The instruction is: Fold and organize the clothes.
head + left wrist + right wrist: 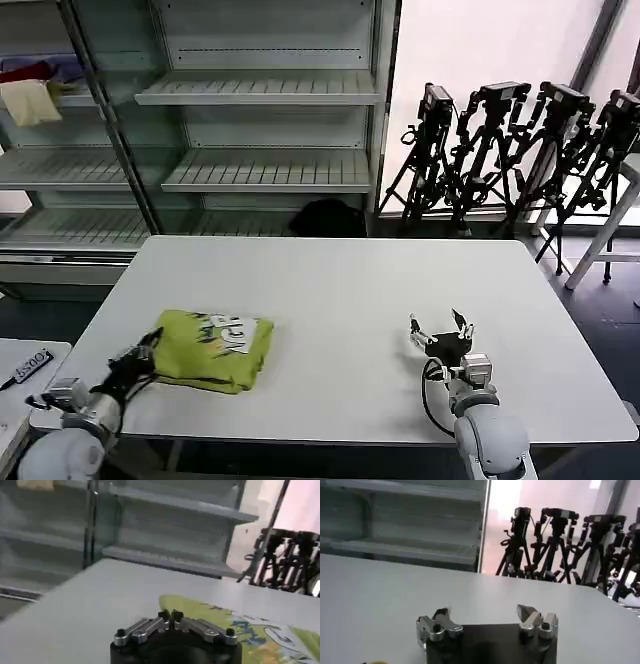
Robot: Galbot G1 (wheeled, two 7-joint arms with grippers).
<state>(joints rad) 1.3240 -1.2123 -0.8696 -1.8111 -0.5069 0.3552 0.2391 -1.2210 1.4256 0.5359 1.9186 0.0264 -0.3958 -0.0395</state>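
While its folding job looks close to done, a Galbot G1 robot works on one lime-green T-shirt (214, 350), lying as a compact folded bundle at lower left of the head view, white print uppermost, on the white table (340, 300). The left gripper (140, 362) sits at the shirt's left edge, gripping the cloth; the left wrist view shows its fingers (171, 616) pressed together with the shirt's edge pinched between them, the green fabric (235, 625) spreading beyond the tips. That placement suggests, as a judgement, a pull on the shirt by its edge. The right gripper (441, 330) waits at lower right of the head view, well apart from the shirt, its two fingers (527, 614) spread wide and holding nothing, probably parked to keep clear. By count: one shirt, one table, two grippers, a row of at least four camera tripods (520, 150) at upper right, and one cream cloth (30, 100) on grey shelving (260, 90) at upper left.
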